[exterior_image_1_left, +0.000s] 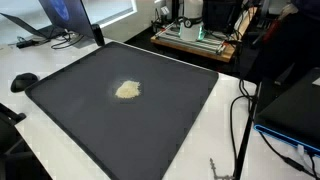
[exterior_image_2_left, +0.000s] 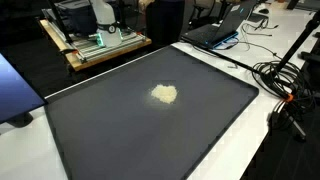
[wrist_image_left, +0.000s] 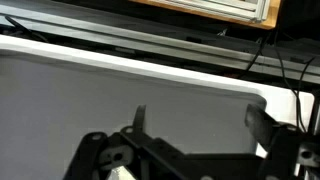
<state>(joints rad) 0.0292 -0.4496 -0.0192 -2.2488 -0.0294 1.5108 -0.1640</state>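
A small pale beige lump (exterior_image_1_left: 127, 90) (exterior_image_2_left: 164, 94) lies near the middle of a large dark grey mat (exterior_image_1_left: 180, 110) (exterior_image_2_left: 120, 130) on a white table. Neither exterior view shows the gripper. In the wrist view my gripper (wrist_image_left: 200, 122) hangs over the bare grey mat (wrist_image_left: 90, 95) close to its far rounded edge. The two dark fingertips (wrist_image_left: 140, 118) stand wide apart with nothing between them, so it is open. A pale patch shows at the bottom edge behind the gripper's body; I cannot tell what it is.
A laptop (exterior_image_1_left: 60, 20) (exterior_image_2_left: 225, 25) stands beyond one corner of the mat. A wooden tray with equipment (exterior_image_1_left: 195, 40) (exterior_image_2_left: 100, 45) sits behind it. Black cables (exterior_image_1_left: 240, 110) (exterior_image_2_left: 285, 80) run along one side, and a black mouse (exterior_image_1_left: 22, 82) lies by another.
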